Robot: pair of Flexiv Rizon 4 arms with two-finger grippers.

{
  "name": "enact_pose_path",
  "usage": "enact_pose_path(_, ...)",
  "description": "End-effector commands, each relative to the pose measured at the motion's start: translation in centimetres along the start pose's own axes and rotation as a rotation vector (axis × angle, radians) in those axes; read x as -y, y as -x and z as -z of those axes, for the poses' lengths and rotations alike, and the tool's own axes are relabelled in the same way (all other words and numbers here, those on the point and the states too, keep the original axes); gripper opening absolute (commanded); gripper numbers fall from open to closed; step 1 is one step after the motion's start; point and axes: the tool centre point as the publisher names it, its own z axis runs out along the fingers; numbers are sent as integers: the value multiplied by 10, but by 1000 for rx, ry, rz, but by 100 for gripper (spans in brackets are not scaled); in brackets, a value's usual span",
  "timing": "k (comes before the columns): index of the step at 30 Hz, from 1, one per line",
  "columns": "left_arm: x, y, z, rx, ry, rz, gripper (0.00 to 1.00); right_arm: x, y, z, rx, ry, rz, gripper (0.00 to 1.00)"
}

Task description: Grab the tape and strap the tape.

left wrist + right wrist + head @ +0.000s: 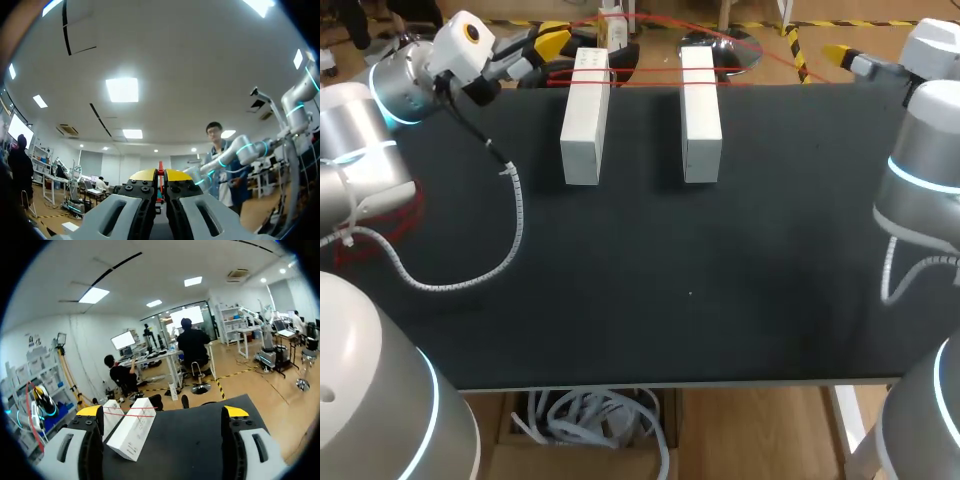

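Two white blocks [586,115] [700,110] stand side by side at the back of the black table [670,280]. Thin red tape [645,72] runs in strands across their tops to my left gripper [552,43], which hovers just left of the left block. In the left wrist view, my left gripper [161,175] is shut on the red tape [161,169], pinched between its yellow tips. My right gripper [840,55] is at the back right edge, apart from the blocks. It stands open [162,412] with nothing between its fingers, and the taped blocks [132,432] lie ahead of it.
A white coiled cable [505,250] from my left arm trails over the left part of the table. More red tape [405,215] shows by the left arm's base. The table's front half holds nothing else.
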Motion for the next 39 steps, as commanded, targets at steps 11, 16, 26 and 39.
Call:
enact_pose_path(11, 0, -1, 0, 2, -1, -2, 0, 14, -41, 64, 172, 297, -312, 100)
enact_pose_path(16, 0, -1, 0, 2, -1, -2, 0, 19, -56, 74, 185, 312, -397, 100)
enact_pose_path(26, 0, -1, 0, 2, -1, -2, 0, 30, -95, 90, 129, 288, -459, 100)
enact_pose_path(39, 0, -1, 0, 2, -1, -2, 0, 41, -105, 101, 116, 251, -469, 100)
